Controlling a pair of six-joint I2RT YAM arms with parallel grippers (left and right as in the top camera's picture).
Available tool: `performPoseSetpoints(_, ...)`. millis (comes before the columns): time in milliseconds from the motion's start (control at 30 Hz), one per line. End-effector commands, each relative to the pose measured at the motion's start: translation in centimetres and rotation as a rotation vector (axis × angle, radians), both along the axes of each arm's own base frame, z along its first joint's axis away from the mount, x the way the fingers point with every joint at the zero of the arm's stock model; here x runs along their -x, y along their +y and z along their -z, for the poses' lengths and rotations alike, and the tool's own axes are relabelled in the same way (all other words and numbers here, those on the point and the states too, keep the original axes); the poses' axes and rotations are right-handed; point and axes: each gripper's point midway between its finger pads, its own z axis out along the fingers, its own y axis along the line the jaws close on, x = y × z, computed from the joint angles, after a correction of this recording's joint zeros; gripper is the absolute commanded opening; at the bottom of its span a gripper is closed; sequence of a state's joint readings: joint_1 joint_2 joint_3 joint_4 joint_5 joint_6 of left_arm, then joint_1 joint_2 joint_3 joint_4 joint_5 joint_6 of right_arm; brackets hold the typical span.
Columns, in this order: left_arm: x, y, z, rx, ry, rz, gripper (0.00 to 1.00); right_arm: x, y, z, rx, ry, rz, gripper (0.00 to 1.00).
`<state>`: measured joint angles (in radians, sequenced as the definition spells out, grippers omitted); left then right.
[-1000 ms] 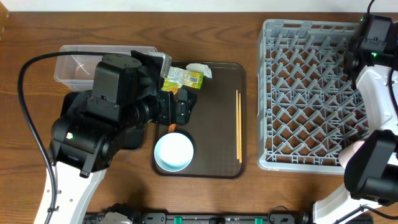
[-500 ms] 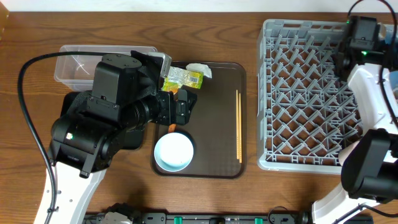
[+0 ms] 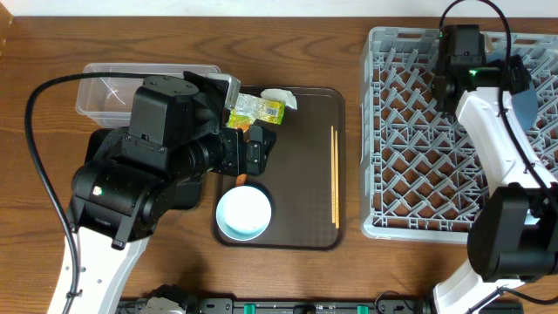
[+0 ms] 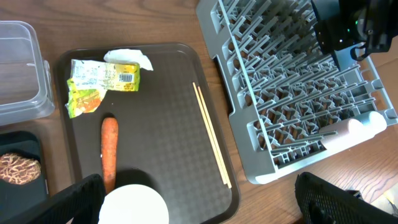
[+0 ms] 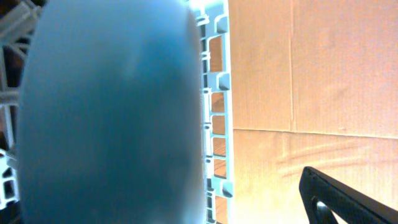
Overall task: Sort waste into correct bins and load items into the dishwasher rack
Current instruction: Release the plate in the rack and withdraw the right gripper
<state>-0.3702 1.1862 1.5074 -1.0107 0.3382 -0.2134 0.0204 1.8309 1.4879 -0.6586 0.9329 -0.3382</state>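
1. Left pincer (image 4: pixel 199 196): black mesh-textured fingers (image 4: pixel 74 202) spread wide, holding nothing, above the dimpled dark brown tray (image 4: pixel 168 93).
2. On that tray: slender orange carrot piece (image 4: pixel 109 149); creased yellow-green printed wrapper (image 4: pixel 99 84); crumpled white paper (image 4: pixel 127 57) touching it; round white-and-light-blue bowl (image 4: pixel 134 206); two thin wooden chopsticks (image 4: pixel 211 134), parallel, near the right rim.
3. Beside it on the wood-grain counter (image 4: pixel 186 25): clear plastic tub (image 4: pixel 18 74); shallow black tray (image 4: pixel 31 146) holding a ridged brown food lump (image 4: pixel 18 168).
4. Grey dishwasher rack (image 4: pixel 280 99), lattice-floored and pegged; the large blue dish (image 3: pixel 526 103) shows its tilted broad face from above, inside, near the right wall.
5. Right pincer (image 5: pixel 205 208): one finger (image 5: pixel 348 199) visible, clear of the dish; the other hidden; jaws apart, gripping nothing.
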Motion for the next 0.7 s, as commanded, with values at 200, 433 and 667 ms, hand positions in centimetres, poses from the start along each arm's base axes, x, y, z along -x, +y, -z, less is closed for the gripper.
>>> performPoseSetpoints(200, 0.3, -0.1, -0.5, 0.014, -0.01, 0.005, 0.98, 1.5, 1.4, -6.8, -0.048, -0.215, -0.017, 0.99)
performPoseSetpoints(433, 0.3, -0.1, -0.5, 0.013, -0.01, 0.005, 0.98, 2.9, 5.2, -8.9, -0.234, -0.294, -0.132, 0.99)
performPoseSetpoints(667, 0.4, -0.1, -0.5, 0.012, -0.006, 0.005, 0.98, 5.0, 11.4, -7.7, -0.652, -0.316, -0.219, 0.99)
